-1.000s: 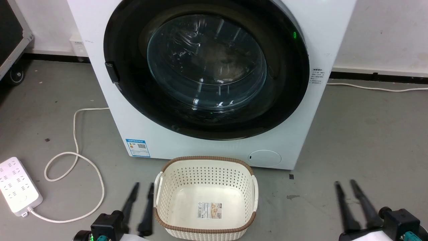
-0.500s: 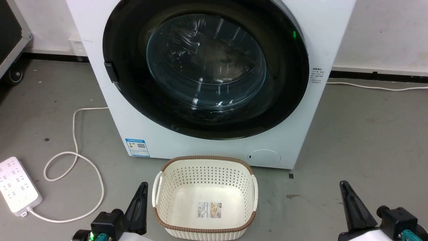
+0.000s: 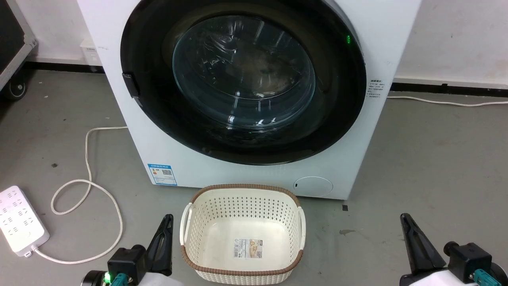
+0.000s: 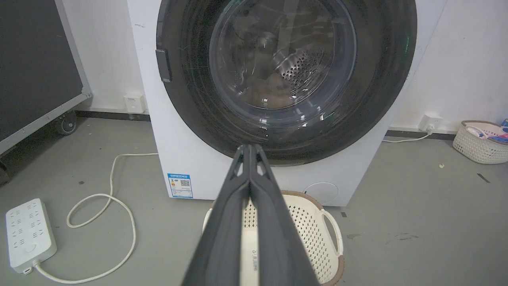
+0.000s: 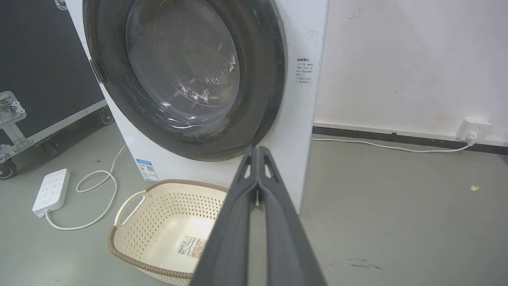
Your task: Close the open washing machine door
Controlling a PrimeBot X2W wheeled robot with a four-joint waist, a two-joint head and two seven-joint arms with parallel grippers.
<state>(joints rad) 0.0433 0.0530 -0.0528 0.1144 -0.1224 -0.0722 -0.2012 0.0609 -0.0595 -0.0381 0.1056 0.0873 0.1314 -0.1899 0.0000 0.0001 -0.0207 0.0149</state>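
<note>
Door shut: the washing machine door lies flush against the front of the washing machine; both grippers sit low with their fingers pressed together, gripping nothing.
Head view: the frame cuts off the machine's top; the left gripper and the right gripper each show as one dark wedge, either side of one cream basket that stands just in front of the machine and holds one label. One power strip and one looped cable lie at the left. Left wrist view: the steel drum shows through the glass with a brownish mass inside that cannot be identified; the closed fingers hide the basket's middle; a second basket is cut by the right edge, contents unclear. Right wrist view: the closed fingers cover the near basket's right side.
</note>
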